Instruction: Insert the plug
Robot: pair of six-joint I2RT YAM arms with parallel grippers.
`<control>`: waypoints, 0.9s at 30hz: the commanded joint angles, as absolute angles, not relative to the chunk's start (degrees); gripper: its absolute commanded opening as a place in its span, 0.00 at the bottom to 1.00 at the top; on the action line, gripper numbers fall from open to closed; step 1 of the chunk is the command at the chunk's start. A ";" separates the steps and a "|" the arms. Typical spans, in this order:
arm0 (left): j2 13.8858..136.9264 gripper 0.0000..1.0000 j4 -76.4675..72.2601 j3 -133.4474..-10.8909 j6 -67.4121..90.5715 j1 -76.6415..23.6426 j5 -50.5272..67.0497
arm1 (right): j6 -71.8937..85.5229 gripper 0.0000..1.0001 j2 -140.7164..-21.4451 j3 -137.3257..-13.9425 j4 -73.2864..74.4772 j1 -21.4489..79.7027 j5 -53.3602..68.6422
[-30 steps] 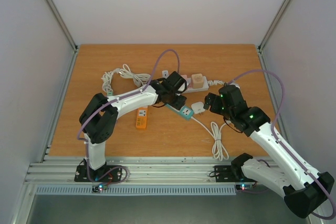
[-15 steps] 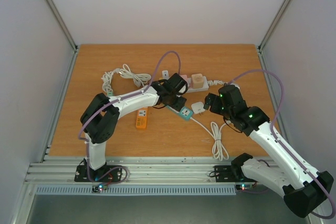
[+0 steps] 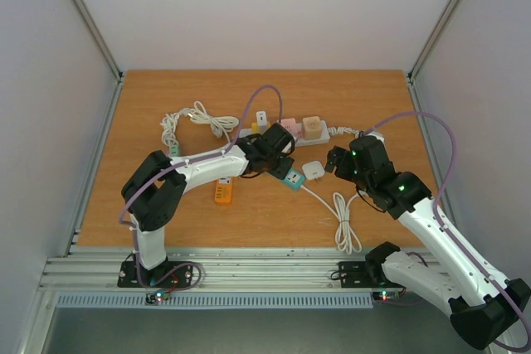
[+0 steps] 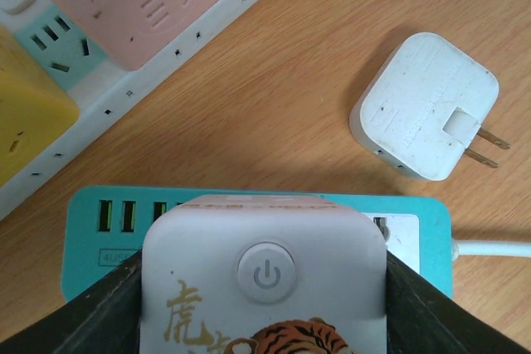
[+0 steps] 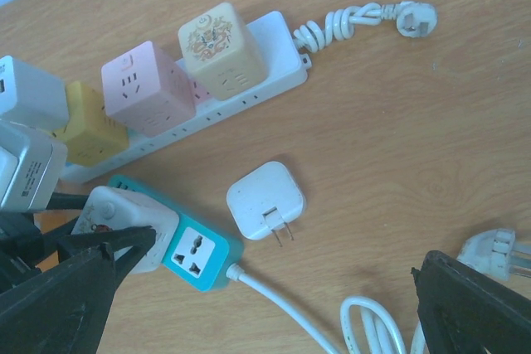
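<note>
matt wood table [image 3: 373, 105], wht plastic plug [image 5: 265, 199], smooth adapter [image 4: 265, 230], teal plastic strip [image 4: 91, 230]

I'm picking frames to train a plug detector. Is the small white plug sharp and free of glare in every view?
Left wrist: the white plug is crisp, with a soft shadow beneath and no glare; the tiger-print adapter nearest the lens looks slightly soft. Right wrist: the plug is crisp, and only the dark fingers at the bottom corners are blurred. Top external: evenly lit, with the plug small yet distinct.

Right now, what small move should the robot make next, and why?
Probably lower the left gripper to push the tiger-print cube into the teal power strip, which lies on the table below its fingers. The left gripper grips the tiger-print cube on the teal power strip, likely plugging it in.
</note>
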State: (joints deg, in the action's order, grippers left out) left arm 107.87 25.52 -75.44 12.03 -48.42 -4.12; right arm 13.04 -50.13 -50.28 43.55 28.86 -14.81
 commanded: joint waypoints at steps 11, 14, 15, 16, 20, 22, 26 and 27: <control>122.55 0.30 42.52 -75.30 14.85 -48.36 -4.80 | 13.83 0.99 -51.46 -50.93 44.85 28.48 -14.11; 125.00 0.28 47.72 -77.94 13.64 -48.41 -4.26 | 13.62 0.98 -52.21 -51.94 46.36 28.47 -14.30; 125.24 0.27 48.84 -78.35 13.34 -48.38 -4.56 | 13.50 0.98 -52.40 -52.17 46.68 28.46 -14.40; 125.20 0.26 49.52 -78.34 13.16 -48.35 -4.90 | 13.53 0.98 -52.57 -52.25 46.90 28.48 -14.40; 122.74 0.25 51.69 -77.16 12.48 -48.35 -7.02 | 13.53 0.98 -52.66 -52.38 46.93 28.48 -14.25; 120.49 0.25 52.13 -76.10 12.56 -48.27 -7.16 | 13.49 0.98 -53.03 -52.45 46.76 28.48 -14.04; 116.28 0.26 51.73 -73.06 12.96 -47.05 -7.81 | 12.79 0.98 -54.72 -52.82 46.17 28.48 -11.82; 115.55 0.26 50.84 -72.02 13.29 -46.49 -7.63 | 11.96 0.98 -55.23 -52.74 45.40 28.48 -10.13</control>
